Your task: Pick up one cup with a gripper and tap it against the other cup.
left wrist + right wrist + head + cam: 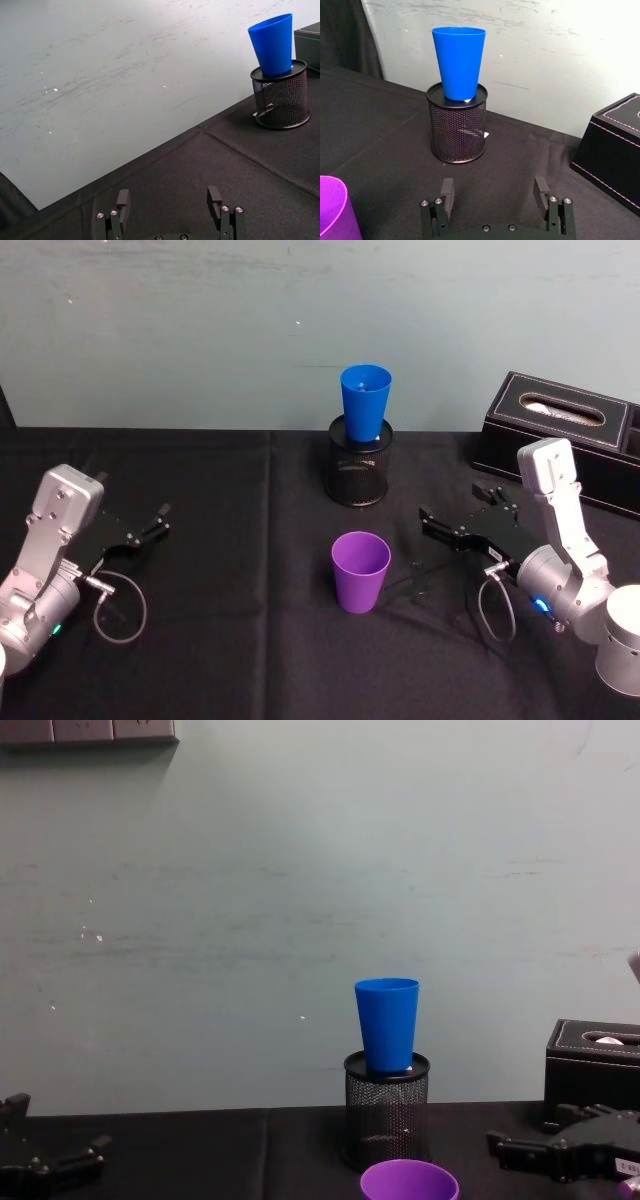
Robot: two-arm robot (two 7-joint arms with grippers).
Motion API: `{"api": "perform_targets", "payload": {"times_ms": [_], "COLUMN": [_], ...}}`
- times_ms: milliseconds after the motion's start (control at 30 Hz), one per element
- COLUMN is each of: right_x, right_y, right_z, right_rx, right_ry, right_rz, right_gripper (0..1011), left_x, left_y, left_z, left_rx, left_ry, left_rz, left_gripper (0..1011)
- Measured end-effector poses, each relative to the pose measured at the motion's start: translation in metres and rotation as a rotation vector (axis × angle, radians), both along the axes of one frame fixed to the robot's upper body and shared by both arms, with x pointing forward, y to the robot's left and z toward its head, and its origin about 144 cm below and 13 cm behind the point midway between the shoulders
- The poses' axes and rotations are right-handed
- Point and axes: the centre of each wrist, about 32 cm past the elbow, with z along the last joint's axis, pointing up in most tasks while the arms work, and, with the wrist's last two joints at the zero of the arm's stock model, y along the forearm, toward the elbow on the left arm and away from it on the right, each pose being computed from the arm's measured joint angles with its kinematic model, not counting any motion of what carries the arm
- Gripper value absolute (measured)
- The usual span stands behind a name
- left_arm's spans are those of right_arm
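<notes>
The purple cup [360, 571] stands upright on the black cloth at mid-table, and its rim shows in the chest view [409, 1181]. Farther back, the blue cup [365, 404] sits upright on top of an upturned black mesh pen holder [358, 472]. My right gripper [452, 505] hovers low, to the right of the purple cup and apart from it. It is open with nothing between its fingers, and it faces the pen holder [458, 127] and the blue cup [458, 61]. My left gripper [132, 496] rests open at the far left, away from both cups.
A black leather tissue box [568, 427] stands at the back right, close behind my right arm. A pale wall closes off the back edge of the table. Cables loop beside both wrists.
</notes>
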Motion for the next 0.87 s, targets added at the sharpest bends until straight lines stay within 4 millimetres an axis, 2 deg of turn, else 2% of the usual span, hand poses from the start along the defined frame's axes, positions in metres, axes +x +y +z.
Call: {"api": "perform_targets", "payload": {"times_ms": [867], "right_x": [0.0000], "right_y": [0.0000], "right_z": [0.0000], "right_rx": [0.000], "right_ry": [0.000], "right_rz": [0.000], "right_gripper": [1004], "left_x": [0.0000], "left_y": [0.0000], "left_z": [0.0000], "left_rx": [0.000], "left_ry": [0.000], "left_rz": [0.000], "left_gripper": [1011]}}
